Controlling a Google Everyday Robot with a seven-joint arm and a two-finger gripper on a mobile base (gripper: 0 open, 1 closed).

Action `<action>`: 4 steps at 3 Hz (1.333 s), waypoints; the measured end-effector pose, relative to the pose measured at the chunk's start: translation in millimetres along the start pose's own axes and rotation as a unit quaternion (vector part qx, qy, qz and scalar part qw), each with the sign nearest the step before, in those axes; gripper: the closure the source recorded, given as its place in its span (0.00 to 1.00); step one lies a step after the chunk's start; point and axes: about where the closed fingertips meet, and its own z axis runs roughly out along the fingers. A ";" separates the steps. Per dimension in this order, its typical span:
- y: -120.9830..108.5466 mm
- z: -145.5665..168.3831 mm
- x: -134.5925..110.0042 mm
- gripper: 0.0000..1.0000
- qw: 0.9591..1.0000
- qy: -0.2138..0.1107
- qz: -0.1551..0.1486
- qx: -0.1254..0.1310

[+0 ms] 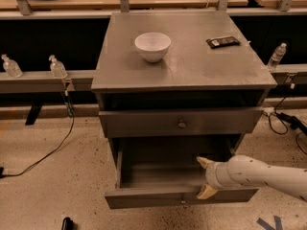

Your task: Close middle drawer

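Grey middle drawer point(158, 197) stands pulled well out of the cabinet point(192, 66), with its front panel nearest the camera. The gripper point(206, 177) reaches in from the right, close to the drawer's right front corner. Its fingers are spread apart: the nearer fingertip point(207, 191) is at the top edge of the front panel, the farther one over the drawer floor. Above, the upper drawer front point(144, 123) sits slightly out. On the cabinet top are a white bowl point(152, 46) and a dark flat packet point(222, 42). Behind, small bottles point(57, 67) stand on a rail point(29, 78).

Cabinet top point(192, 68), bowl point(152, 46), packet point(223, 42), pincer point(202, 177) at drawer point(153, 198)
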 end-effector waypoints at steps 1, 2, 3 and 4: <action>1.6 1.2 -2.1 0.02 1.000 0.001 -0.002 -0.002; 6.2 3.2 -10.4 0.04 1.000 0.006 -0.010 -0.009; -1.2 10.3 -7.5 0.22 1.000 0.014 -0.008 0.001; -19.8 8.5 0.8 0.44 0.999 0.024 -0.003 0.026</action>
